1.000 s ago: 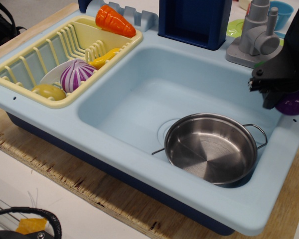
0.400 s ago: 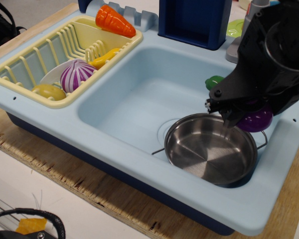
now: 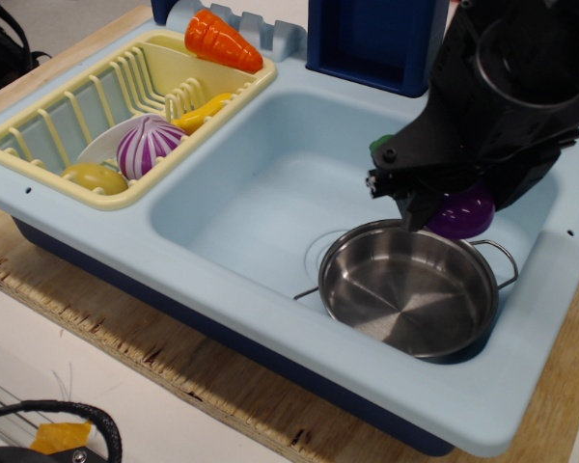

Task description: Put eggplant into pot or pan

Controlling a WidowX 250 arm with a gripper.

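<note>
Eggplant (image 3: 460, 214) hangs at the right of the frame, just above the far rim of the steel pan (image 3: 408, 287), most of it hidden under the black gripper (image 3: 434, 198). You have the jaws clamped on it, with the green stem cap poking out at the left. Judge it a light, stiff, glossy plastic toy, likely slippery, so hold across the thick middle rather than the rounded end. Compared with 0.4 s ago, the gripper and eggplant have shifted left and slightly up in the frame; the pan in the sink (image 3: 261, 183) has not moved.
</note>
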